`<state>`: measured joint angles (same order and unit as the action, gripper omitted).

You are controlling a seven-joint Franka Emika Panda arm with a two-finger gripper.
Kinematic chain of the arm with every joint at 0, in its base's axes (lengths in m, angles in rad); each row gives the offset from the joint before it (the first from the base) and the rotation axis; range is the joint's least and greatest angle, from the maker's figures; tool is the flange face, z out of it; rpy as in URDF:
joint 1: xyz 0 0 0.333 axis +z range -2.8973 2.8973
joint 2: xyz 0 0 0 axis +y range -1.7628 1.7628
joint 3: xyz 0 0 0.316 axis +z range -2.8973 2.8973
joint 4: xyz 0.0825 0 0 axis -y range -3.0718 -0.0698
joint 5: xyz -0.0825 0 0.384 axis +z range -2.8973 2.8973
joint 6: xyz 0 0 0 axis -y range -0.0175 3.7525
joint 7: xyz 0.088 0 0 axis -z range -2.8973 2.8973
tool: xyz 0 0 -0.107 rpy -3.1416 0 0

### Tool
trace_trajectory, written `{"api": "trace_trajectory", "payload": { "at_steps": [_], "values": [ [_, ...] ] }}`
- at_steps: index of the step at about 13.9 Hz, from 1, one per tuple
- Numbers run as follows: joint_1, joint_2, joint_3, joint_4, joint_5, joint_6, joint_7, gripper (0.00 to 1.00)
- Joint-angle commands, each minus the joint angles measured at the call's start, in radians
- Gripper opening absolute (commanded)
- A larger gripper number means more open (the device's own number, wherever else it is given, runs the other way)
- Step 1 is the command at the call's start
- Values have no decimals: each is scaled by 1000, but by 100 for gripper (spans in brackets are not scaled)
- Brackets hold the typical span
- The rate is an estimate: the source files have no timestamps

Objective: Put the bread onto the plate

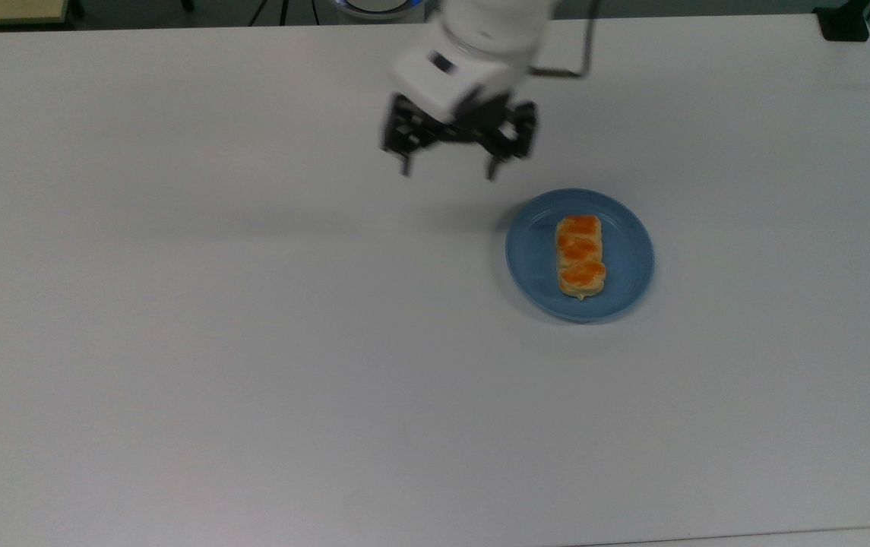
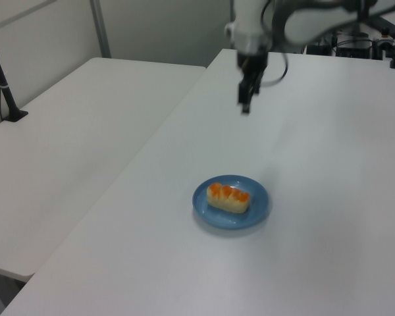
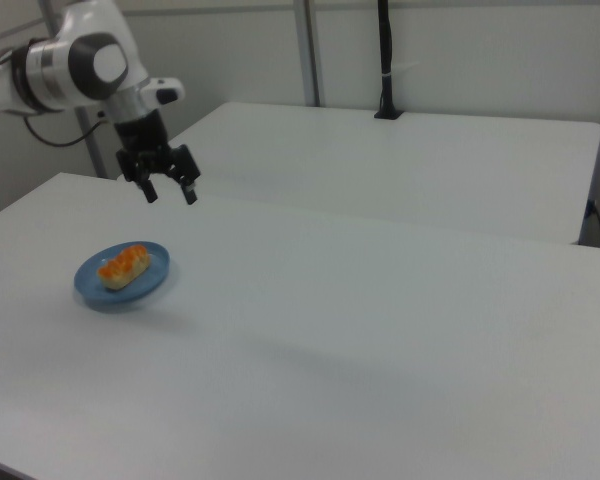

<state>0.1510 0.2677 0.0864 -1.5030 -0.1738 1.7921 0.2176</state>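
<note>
The bread [image 1: 580, 256] is a small oblong roll, pale tan along its sides, with three glossy orange-brown patches in a row on top. It lies flat on the plate [image 1: 533, 258], inside the rim and roughly at the centre, its long axis pointing toward the table's far edge in the top view. The plate is round, plain blue and shallow, with a raised rim, and much wider than the roll. It sits on the white table [image 1: 214, 342], nearer the top view's right edge than its left.

The gripper [image 1: 450, 173] hangs in the air above the table, well apart from the plate and toward the table's far edge in the top view. Its two dark fingers [image 3: 191, 197] are spread wide and hold nothing. The gripper is blurred in the top view and the left view, so finger detail is unclear there. The arm [image 3: 80, 60] is cut off at the frame edge in all three views.

The table surface is smooth, matte and plain.
</note>
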Motion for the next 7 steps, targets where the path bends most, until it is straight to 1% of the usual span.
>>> {"api": "trace_trajectory", "payload": {
  "at_steps": [1, 2, 4, 7],
  "values": [
    [-103, -149, 3, -66, 17, -137, -73, 100],
    [-138, -188, 3, -75, 49, -172, -102, 100],
    [-178, -214, 1, -92, 97, -197, -165, 100],
    [-182, -225, 1, -94, 103, -215, -158, 100]
  ]
}}
